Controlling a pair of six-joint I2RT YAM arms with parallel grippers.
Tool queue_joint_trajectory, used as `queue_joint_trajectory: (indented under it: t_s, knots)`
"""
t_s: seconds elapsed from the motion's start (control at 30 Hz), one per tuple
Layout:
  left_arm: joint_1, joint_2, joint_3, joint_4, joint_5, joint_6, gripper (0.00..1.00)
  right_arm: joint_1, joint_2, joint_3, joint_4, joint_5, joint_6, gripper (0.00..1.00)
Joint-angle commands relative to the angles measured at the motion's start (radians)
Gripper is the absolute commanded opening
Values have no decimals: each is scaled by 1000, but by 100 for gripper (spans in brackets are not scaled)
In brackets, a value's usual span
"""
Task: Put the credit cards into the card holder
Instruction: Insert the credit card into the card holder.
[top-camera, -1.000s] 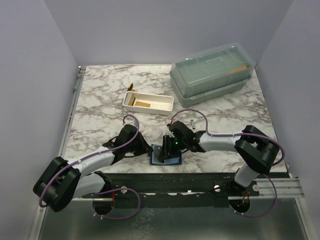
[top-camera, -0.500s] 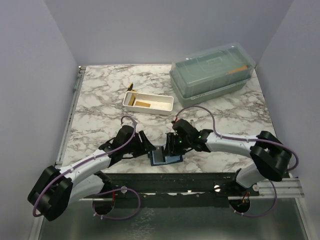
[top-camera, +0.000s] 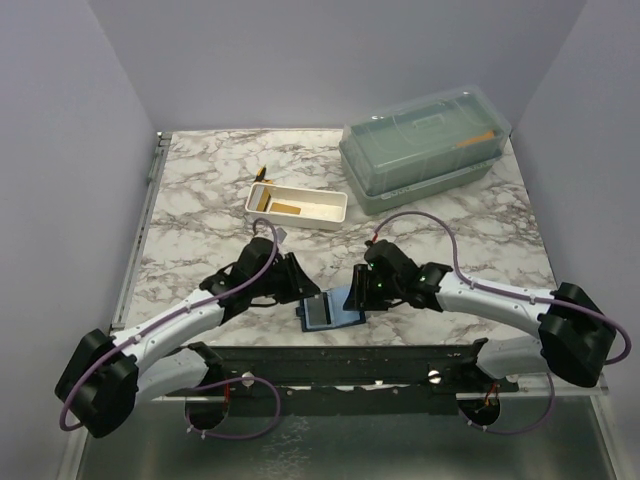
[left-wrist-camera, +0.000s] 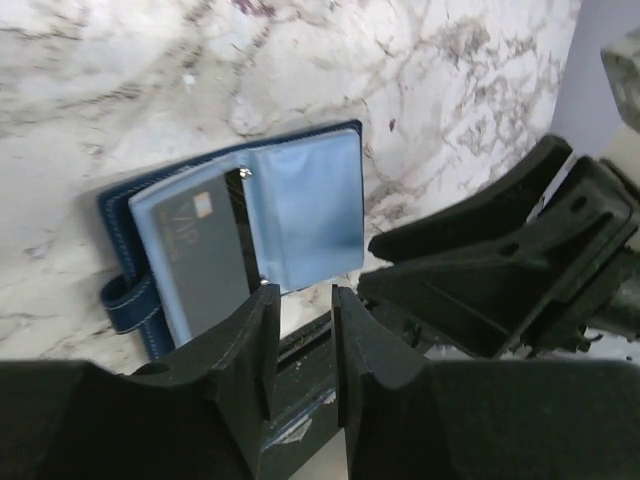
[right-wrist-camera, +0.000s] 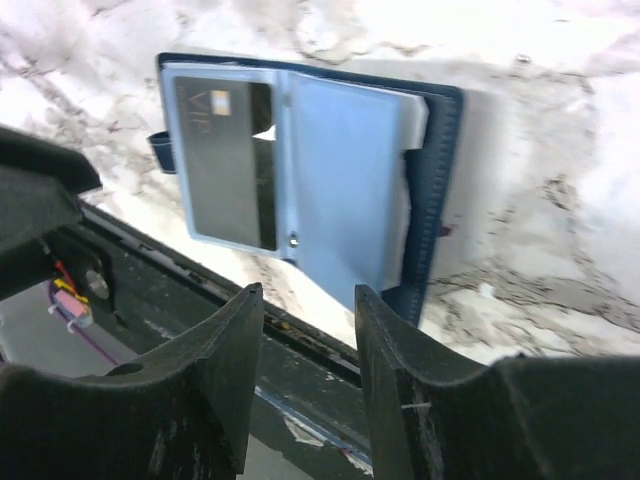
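Holder (top-camera: 325, 311) lies open, pocket pages up.
Dark card (left-wrist-camera: 208, 255) sits in holder's left page, as wrist views show it.
Left gripper (left-wrist-camera: 300, 335): fingers narrowly apart, nothing between them, just left of holder.
Right gripper (right-wrist-camera: 308, 350): fingers wider apart, empty, just right of holder.
Orange card (top-camera: 287, 208) lies in white tray (top-camera: 322, 206), well beyond holder.

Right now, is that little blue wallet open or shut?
Open: the wallet lies spread with its covers apart, and a dark card shows inside one clear pocket.
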Motion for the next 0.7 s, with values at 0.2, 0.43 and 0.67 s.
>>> queue_joint_trajectory:
  t_s: [0.2,0.43,0.67]
  knots:
    - [-139,261,56,207,78,-43,24,-43,-61,-61,-28,31,22,45]
    - [-150,353,52,248,52,-42,16,-45,-42,-66,5,6,19,43]
    - [-156,396,51,270,39,-35,12,-45,-1,-61,38,-22,16,40]
